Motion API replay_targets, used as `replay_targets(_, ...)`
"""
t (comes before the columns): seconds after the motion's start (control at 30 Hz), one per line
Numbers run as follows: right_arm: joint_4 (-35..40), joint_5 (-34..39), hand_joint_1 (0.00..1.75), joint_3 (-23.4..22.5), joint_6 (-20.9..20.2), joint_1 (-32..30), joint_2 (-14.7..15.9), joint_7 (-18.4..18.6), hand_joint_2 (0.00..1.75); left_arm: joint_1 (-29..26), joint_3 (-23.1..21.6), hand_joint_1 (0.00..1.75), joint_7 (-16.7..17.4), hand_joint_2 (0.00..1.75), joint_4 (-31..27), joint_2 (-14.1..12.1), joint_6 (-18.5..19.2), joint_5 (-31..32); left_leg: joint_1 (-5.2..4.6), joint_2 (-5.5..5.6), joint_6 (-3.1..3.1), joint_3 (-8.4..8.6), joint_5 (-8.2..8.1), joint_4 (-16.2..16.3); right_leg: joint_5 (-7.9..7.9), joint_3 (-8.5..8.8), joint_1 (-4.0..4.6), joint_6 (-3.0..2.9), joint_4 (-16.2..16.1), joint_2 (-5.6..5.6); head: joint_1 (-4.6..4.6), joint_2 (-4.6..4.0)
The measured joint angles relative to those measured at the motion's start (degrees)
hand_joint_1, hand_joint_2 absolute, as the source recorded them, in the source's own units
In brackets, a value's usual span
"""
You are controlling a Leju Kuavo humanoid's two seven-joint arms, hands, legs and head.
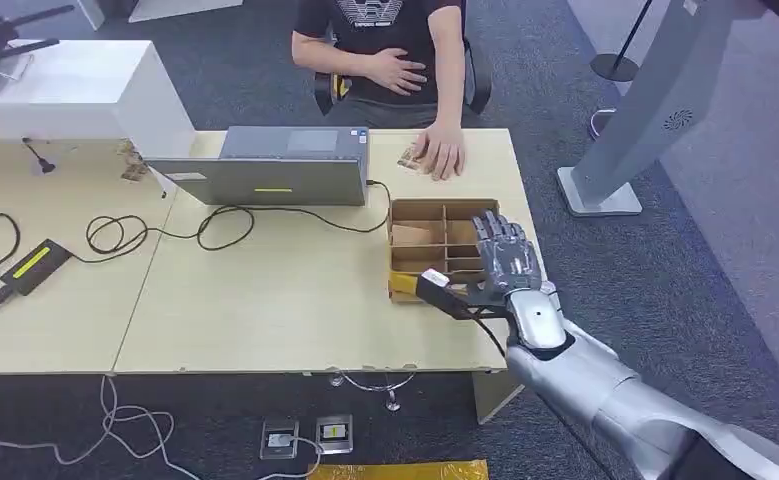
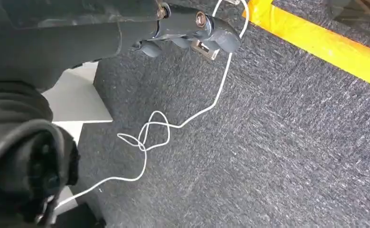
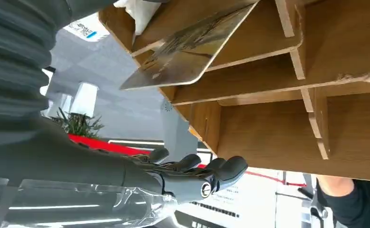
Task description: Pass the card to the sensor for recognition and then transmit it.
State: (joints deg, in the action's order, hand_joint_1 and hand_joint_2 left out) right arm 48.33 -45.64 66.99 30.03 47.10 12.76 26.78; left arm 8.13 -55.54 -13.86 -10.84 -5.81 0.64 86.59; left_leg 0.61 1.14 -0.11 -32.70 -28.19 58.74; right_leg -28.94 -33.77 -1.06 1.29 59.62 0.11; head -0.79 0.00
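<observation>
The right hand (image 1: 505, 262) hovered over the wooden box's (image 1: 443, 212) near right corner, fingers spread, grasping nothing. A flat card (image 3: 190, 54) leaned in a compartment. Beyond, a person's hand (image 1: 443, 153) rested by the table (image 1: 265, 300) edge. The left hand (image 2: 192, 33) hung over carpet, fingers extended, empty.

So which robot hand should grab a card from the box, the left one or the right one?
Probably the right hand: it hovers open right over the wooden box, close to a card leaning in a compartment. The left hand hangs low by the carpet, away from the table.
</observation>
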Motion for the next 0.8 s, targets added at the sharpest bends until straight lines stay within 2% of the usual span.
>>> replay_targets(0.07, 0.00, 0.15, 0.02, 0.00, 0.00, 0.00, 0.13, 0.17, 1.75, 0.00, 0.00, 0.00, 0.00, 0.00, 0.00, -0.07, 0.24, -0.79, 0.00, 0.00, 0.00, 0.00, 0.00, 0.00, 0.00, 0.00, 0.00, 0.00, 0.00, 0.00, 0.00, 0.02)
replay_targets(0.1, 0.00, 0.37, 1.55, 0.02, 0.00, 0.00, 0.17, 0.17, 1.75, 0.00, 0.00, 0.00, 0.00, 0.00, 0.00, -0.13, 0.50, -1.20, 0.00, 0.00, 0.00, 0.00, 0.00, 0.00, 0.00, 0.00, 0.00, 0.00, 0.00, 0.00, 0.00, 0.02)
replay_targets(0.13, 0.00, 0.61, 1.75, 0.09, -0.02, 0.01, 0.26, 0.17, 1.75, -0.01, 0.00, 0.00, 0.02, 0.00, 0.00, -0.15, 0.65, -1.74, 0.00, 0.00, 0.00, 0.00, 0.00, 0.00, 0.00, 0.00, 0.00, 0.00, 0.00, 0.00, 0.00, 0.00)
replay_targets(0.8, 0.04, 2.69, 1.75, 0.72, -2.36, 0.38, 0.74, 0.41, 1.75, -0.24, 0.15, 0.00, 3.72, 0.00, 0.00, -0.61, 1.79, -7.49, 0.01, -0.01, 0.00, 0.06, 0.00, 0.00, 0.00, 0.03, 0.01, 0.00, 0.00, 0.01, -0.02, 0.02)
